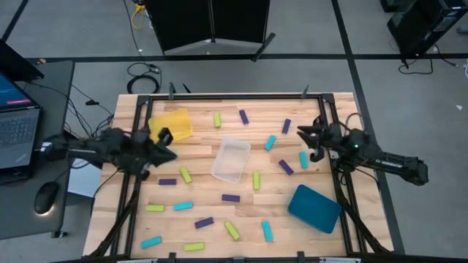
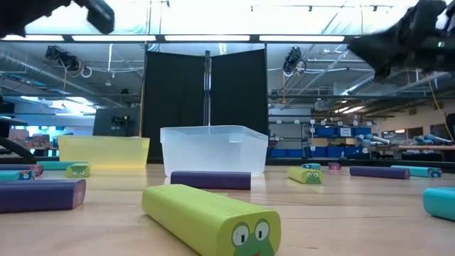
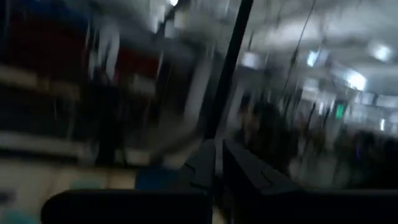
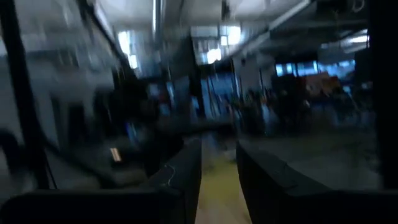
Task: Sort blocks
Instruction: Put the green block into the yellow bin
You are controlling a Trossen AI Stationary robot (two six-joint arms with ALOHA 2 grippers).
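Several small lime-green, purple and cyan blocks lie flat and scattered over the wooden table, among them a purple one (image 1: pixel 167 182), a lime one (image 1: pixel 257 180) and a cyan one (image 1: pixel 270 142). In the low view a lime block with a frog face (image 2: pixel 210 217) lies nearest. My left gripper (image 1: pixel 168 146) hovers over the table's left side beside the yellow tray (image 1: pixel 172 123), its fingers (image 3: pixel 205 165) shut and holding nothing. My right gripper (image 1: pixel 307 140) hovers over the table's right side above a cyan block (image 1: pixel 303 159), open by a narrow gap (image 4: pixel 219 165) with nothing between its fingers.
A clear tray (image 1: pixel 231 159) stands at the table's middle and a teal tray (image 1: pixel 314 208) at the near right. A laptop (image 1: pixel 16 120) and a mouse (image 1: pixel 45 197) sit on a side table to the left. Black panels (image 2: pixel 206 107) stand behind the far edge.
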